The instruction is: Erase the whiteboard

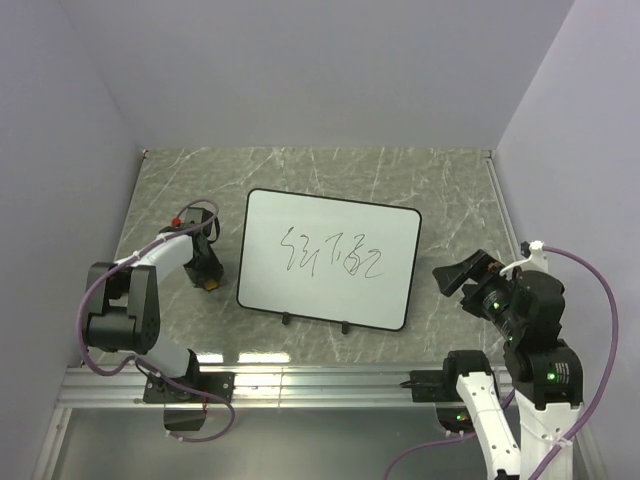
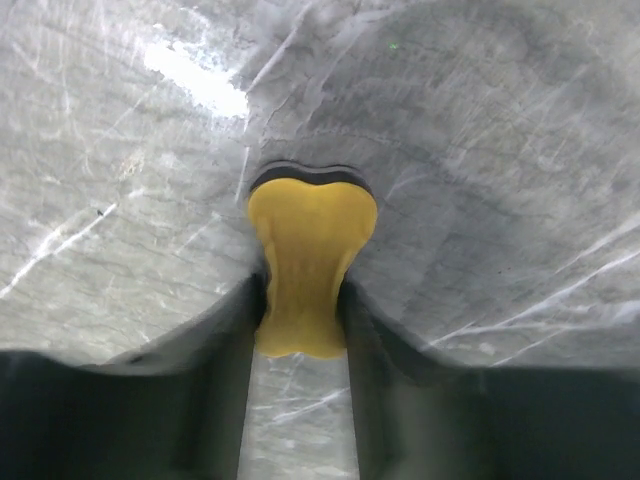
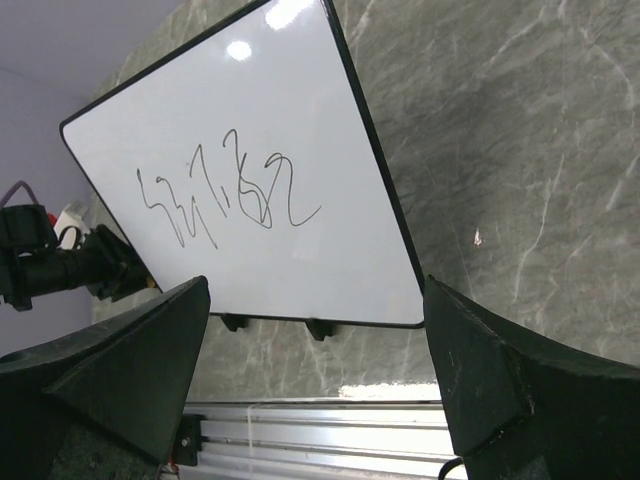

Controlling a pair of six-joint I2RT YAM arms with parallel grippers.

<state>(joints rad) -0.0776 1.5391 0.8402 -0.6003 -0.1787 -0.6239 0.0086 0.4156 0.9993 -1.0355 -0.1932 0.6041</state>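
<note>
The whiteboard (image 1: pixel 330 225) stands propped up in the middle of the table, with dark scribbles (image 1: pixel 328 257) across its centre; the right wrist view shows the whiteboard (image 3: pixel 300 120) too. To the board's left, my left gripper (image 1: pixel 208 278) points down at the table, shut on a small yellow sponge (image 2: pixel 310 230). The sponge is pinched into a waist between the fingers (image 2: pixel 225 340) and rests on the marble. My right gripper (image 1: pixel 455 275) hovers just off the board's right edge, and its jaws (image 3: pixel 315 290) stand wide open with nothing between them.
The board's two black feet (image 1: pixel 288 320) (image 1: pixel 346 327) face the near edge. An aluminium rail (image 1: pixel 300 385) runs along the table's front by the arm bases. Walls close in the table at the left, back and right.
</note>
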